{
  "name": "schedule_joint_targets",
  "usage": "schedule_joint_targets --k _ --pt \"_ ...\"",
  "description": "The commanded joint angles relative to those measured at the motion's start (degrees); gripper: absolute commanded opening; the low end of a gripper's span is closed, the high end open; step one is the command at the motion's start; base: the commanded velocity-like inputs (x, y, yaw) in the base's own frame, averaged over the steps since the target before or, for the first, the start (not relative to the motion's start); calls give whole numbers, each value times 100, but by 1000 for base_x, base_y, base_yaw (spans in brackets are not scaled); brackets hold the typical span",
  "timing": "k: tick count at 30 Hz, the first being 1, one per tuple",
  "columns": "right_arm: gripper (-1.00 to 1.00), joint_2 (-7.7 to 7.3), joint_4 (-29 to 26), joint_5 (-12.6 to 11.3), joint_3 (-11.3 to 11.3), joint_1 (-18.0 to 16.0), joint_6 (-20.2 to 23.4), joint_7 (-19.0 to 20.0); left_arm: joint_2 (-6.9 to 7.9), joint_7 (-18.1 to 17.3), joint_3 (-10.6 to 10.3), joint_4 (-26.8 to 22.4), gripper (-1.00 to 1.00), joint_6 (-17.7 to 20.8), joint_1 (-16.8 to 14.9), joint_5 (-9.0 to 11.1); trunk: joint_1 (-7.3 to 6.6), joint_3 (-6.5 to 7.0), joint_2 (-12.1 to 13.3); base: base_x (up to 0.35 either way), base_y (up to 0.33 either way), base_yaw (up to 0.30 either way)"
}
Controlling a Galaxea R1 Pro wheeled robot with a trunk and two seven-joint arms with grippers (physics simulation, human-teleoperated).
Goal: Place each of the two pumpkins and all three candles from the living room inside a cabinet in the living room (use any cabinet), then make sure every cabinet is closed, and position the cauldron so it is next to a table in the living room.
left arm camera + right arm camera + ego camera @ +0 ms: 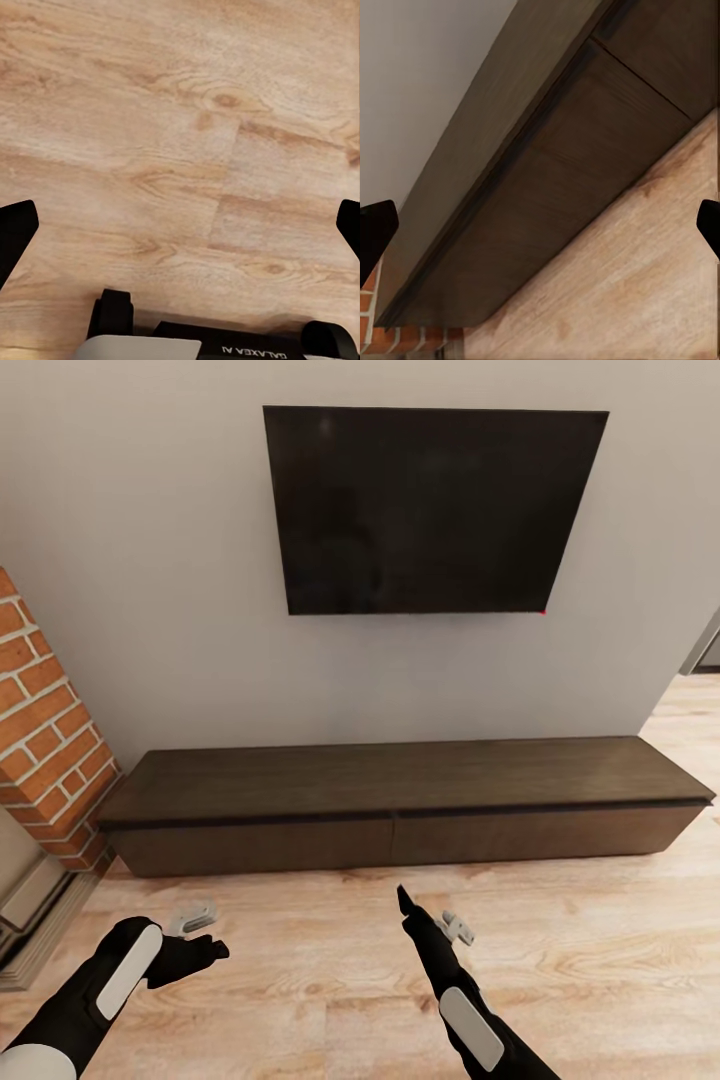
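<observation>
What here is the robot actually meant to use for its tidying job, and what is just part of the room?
For the job:
- long low dark-brown wooden cabinet, both fronts shut
- left gripper and right gripper, both open and empty

Just there:
- black flat wall screen
- red brick fireplace
- pale wood plank floor

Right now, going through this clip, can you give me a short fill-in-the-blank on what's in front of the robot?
1. The long dark-brown cabinet stands on the wooden floor with both fronts ____.
2. Mounted on the wall above the cabinet is a black ____.
3. At the cabinet's left end stands a wall of red ____.
4. The left gripper and the right gripper are both open and hold ____.

Missing words: closed; TV; brick; nothing
</observation>
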Motion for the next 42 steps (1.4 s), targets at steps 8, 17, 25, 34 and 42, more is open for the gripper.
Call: schedule_joint_targets --k 8,17,25,34,42 --pt "100 0 43 -90 27 -6 -38 35 -3 56 -24 -7 100 9 -3 68 176 -149 -325 0 0 0" --pt "100 -50 28 -723 28 -6 -53 1444 51 -123 -22 -49 100 179 -3 454 374 -310 -686 0 0 0" --pt "100 -61 48 -1573 18 -6 4 1933 269 -943 -2 -243 100 479 -3 1074 549 -454 -1007 0 0 0" --pt "100 -37 36 -1930 -346 -6 -5 2234 604 -2083 23 -203 100 497 4 1282 747 -616 -1368 0 0 0" --pt "100 -48 43 -2003 -400 -6 70 2643 621 -2205 5 -199 100 502 12 1501 923 -759 -1688 0 0 0"
